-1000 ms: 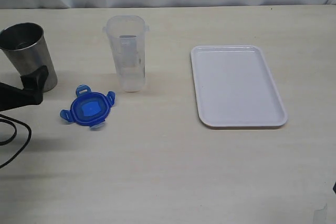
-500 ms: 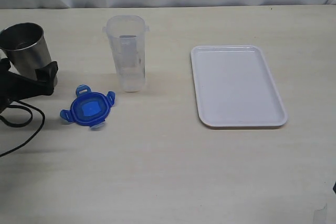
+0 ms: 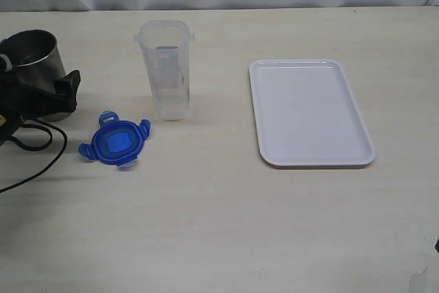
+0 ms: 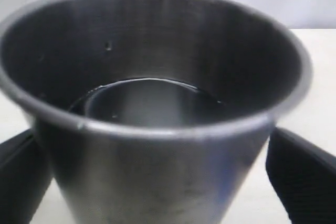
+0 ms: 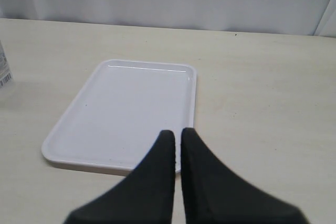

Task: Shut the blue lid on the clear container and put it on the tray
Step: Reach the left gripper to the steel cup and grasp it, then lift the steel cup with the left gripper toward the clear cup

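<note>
A pale wooden desk carries everything. The tray, white with rounded corners and a low rim, lies flat in the right half of the desk with its long sides running from the near edge toward the far edge. In the right wrist view the right tool hangs above the desk just off one short side of the tray, its two black fingers pressed together with only a thin slit between them and nothing in it. This tool is out of the exterior view.

The clear container stands upright with its mouth uncovered in the far left part of the desk, well apart from the tray.

Close to the left edge stands a grey steel cup, also upright. The left tool is spread wide around it. In the left wrist view one black finger shows on each side of the cup, and a strip of desk is visible between that finger and the cup wall. A black cable trails on the desk below it.

The blue lid lies flat on the desk with its flaps spread, near the container's base on the side toward the near left corner, not touching it.
</note>
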